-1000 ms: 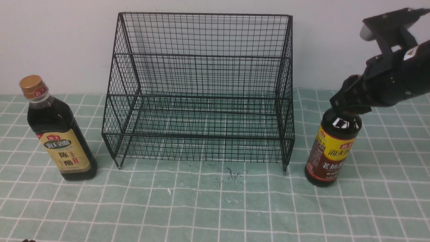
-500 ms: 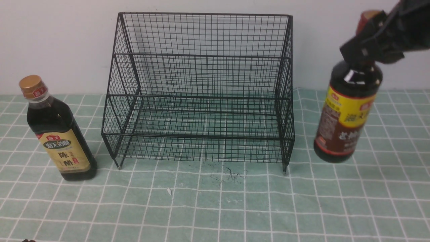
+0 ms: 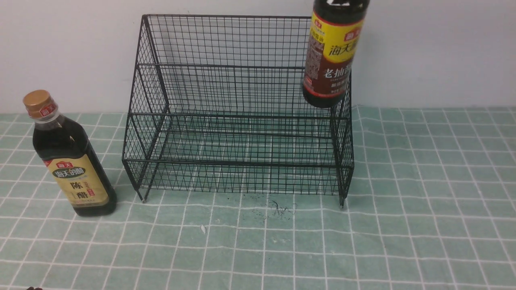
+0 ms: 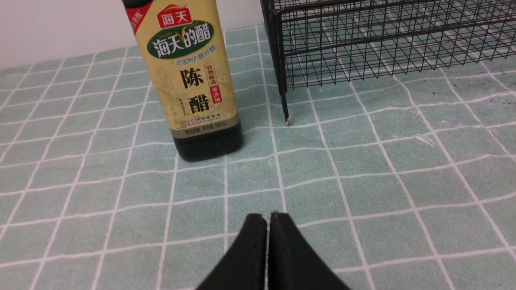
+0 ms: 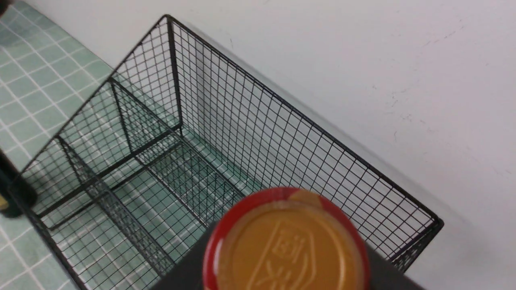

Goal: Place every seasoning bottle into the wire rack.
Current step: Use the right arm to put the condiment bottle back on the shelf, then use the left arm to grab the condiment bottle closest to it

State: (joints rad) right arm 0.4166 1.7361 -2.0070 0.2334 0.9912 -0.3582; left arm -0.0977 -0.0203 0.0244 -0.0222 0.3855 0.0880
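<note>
A pale green tablecloth [image 3: 423, 225] with a white grid covers the work surface, and a plain white wall [image 3: 435, 52] rises behind it. The black wire rack [image 3: 242, 121] stands upright on the cloth against the wall, with both of its steps empty. In the right wrist view it spreads out below and beyond the right gripper [image 5: 287, 270].

That gripper is clamped on the neck of the soy sauce bottle [image 3: 331, 56], and its dark fingers [image 5: 183, 268] show on either side of the red-rimmed, orange-topped cap [image 5: 284, 245]. The bottle hangs upright beneath it, clear of the cloth, with its yellow-and-red label facing the front camera. In the front view its base overlaps the upper right corner of the rack. It rests on neither step, and whether it is inside the side wall cannot be told. The front view's top edge cuts off its neck and the gripper.

The vinegar bottle [image 3: 72, 161] has a gold cap [image 3: 38, 102] and a tan label. It stands on the cloth ahead of the left gripper [image 4: 268, 219] and well apart from it, just beside the rack's front left leg [image 4: 285, 114].

The left gripper sits low over the cloth with its two black fingertips pressed together and nothing between them.

A small white scrap [image 3: 203, 229] and a few dark specks [image 3: 278, 209] lie on the cloth before the rack.
</note>
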